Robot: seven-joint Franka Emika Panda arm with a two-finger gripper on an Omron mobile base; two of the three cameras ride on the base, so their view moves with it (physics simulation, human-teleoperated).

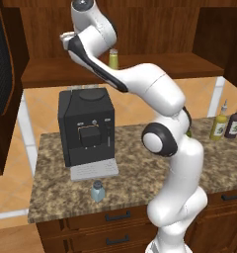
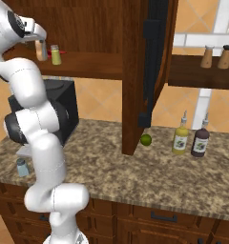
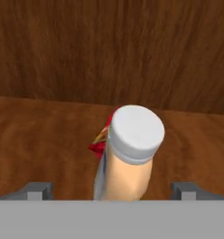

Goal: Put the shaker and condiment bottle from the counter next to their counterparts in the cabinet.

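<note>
The peach-orange condiment bottle [image 3: 130,163] with its white cap stands on the cabinet shelf [image 3: 39,140]. My gripper [image 3: 112,191] is open around it, with a gap between the bottle and each fingertip [image 3: 38,190]. Just behind the bottle lies the flat red item [image 3: 99,144]. In the right base view the bottle [image 2: 40,50] stands beside the yellow-green shaker [image 2: 55,55], under my hand [image 2: 30,29]. The pale blue-grey shaker [image 1: 97,190] stands on the granite counter [image 1: 140,183] in front of the coffee machine, far below the gripper.
A black coffee machine [image 1: 86,127] sits on the counter under the shelf. An olive-yellow bottle [image 2: 181,137], a dark brown bottle [image 2: 200,140] and a lime [image 2: 145,139] stand to the right. The cabinet door [image 2: 135,71] is open. Two shakers [image 2: 208,56] sit on a shelf further right.
</note>
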